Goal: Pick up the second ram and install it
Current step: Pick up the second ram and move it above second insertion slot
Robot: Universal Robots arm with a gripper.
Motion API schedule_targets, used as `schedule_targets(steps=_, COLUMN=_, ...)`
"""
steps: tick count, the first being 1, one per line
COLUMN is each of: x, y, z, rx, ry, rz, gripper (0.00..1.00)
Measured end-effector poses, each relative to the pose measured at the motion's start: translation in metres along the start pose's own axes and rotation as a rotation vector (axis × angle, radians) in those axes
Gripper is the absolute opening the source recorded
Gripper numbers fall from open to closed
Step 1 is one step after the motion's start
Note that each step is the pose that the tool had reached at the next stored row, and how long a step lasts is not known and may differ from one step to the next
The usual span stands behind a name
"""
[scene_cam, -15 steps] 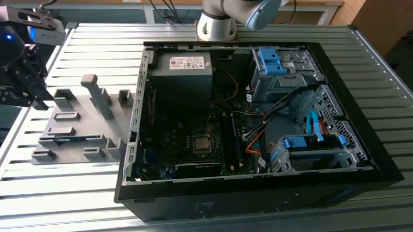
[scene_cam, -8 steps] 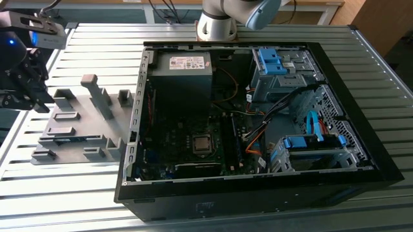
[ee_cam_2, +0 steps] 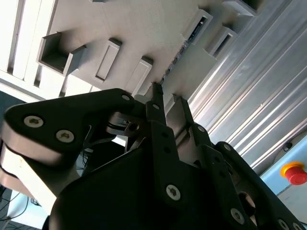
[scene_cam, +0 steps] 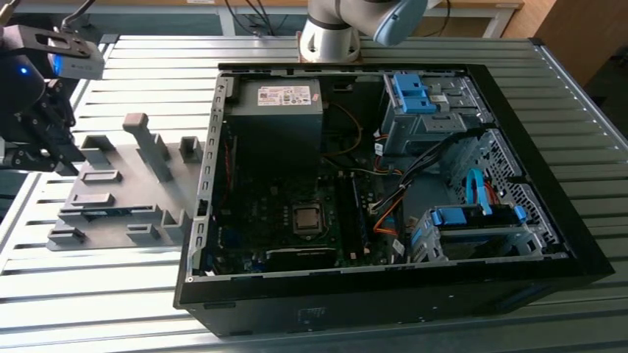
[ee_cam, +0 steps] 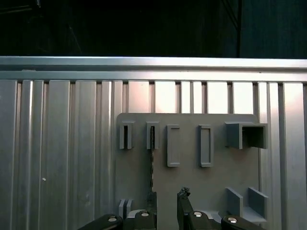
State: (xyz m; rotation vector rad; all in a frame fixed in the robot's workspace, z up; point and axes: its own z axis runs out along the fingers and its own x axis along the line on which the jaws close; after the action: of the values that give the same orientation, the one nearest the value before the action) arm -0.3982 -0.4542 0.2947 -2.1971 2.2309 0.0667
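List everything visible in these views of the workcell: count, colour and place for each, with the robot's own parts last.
table: one, silver, slatted, under everything.
computer case: one, black, side open, on the table at the exterior view's right.
drive cages: two, blue-fronted, inside the case.
cables: several, orange, blue and black, inside the case.
fixture plate: one, grey, with raised blocks, on the table at the exterior view's left of the case.
the second ram: one, edge-on so colour unclear, standing in a slot on the fixture plate.
button: one, red, beyond the table's edge.
arm base: one, pale, behind the case.
gripper: one, black, fingers apart, over the fixture plate, close to the ram.
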Motion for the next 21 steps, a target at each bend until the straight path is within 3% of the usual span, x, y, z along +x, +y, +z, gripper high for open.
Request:
schedule_targets(steps=8, x=0.0004, y=0.0013, z=0.008, rx=-0.0001, ry=0.0, rz=-0.002, gripper=0.31)
schedule_targets(steps=21, x=0.0005, y=0.0014, z=0.0109, rx=0.0, ry=0.0001, rz=-0.002, gripper=0.31)
